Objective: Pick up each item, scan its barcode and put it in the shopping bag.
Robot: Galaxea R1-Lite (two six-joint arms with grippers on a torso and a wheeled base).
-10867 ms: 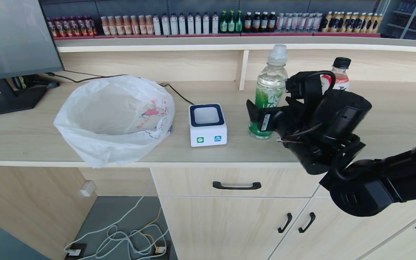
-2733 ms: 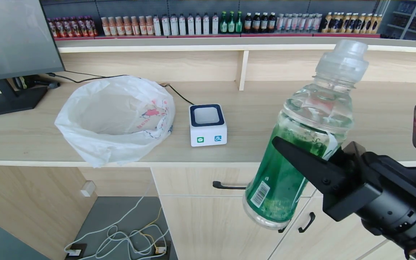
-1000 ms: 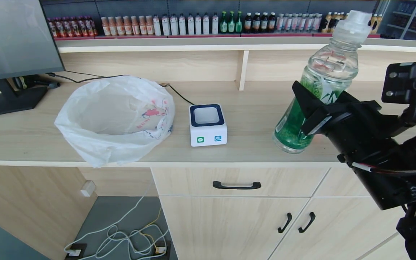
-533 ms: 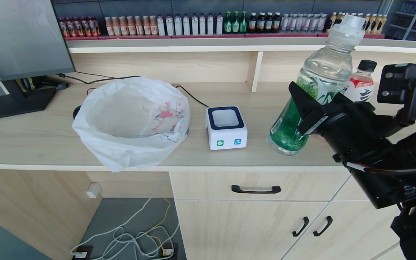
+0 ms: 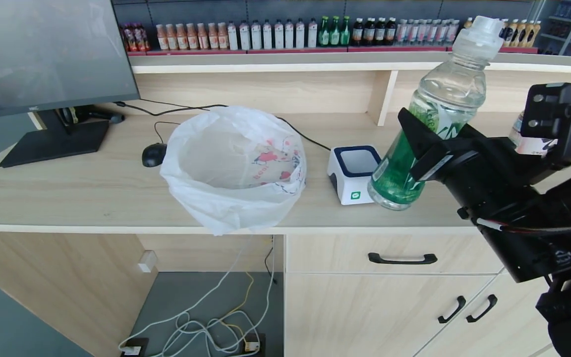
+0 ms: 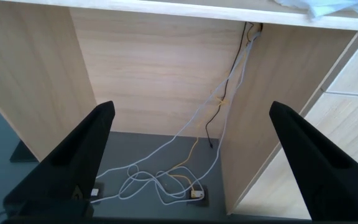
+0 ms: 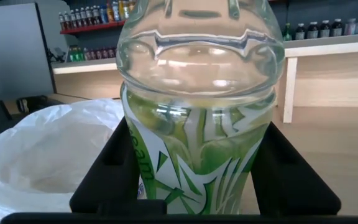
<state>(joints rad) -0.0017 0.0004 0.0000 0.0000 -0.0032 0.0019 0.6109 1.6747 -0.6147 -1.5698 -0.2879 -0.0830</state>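
My right gripper (image 5: 427,141) is shut on a clear bottle with a green label (image 5: 445,94), holding it tilted above the counter, its base just right of the white scanner box (image 5: 352,173). The right wrist view has the bottle (image 7: 199,118) pressed between both black fingers (image 7: 114,162), with the white shopping bag (image 7: 36,155) behind it. The bag (image 5: 236,163) stands open on the counter, left of the scanner. A second bottle with a red and white label (image 5: 528,143) stands behind my right arm, mostly hidden. My left gripper (image 6: 191,162) is open, low beside the cabinet, over floor cables.
A monitor (image 5: 47,54) on a black stand and a black mouse (image 5: 154,154) sit on the counter's left part (image 5: 67,198). A raised back shelf (image 5: 275,62) carries rows of drinks. Drawers with black handles (image 5: 402,259) lie under the counter.
The head camera has swung left, so the whole scene shifted right. The bottle stays in my right gripper and now overlaps the scanner's right edge in the view.
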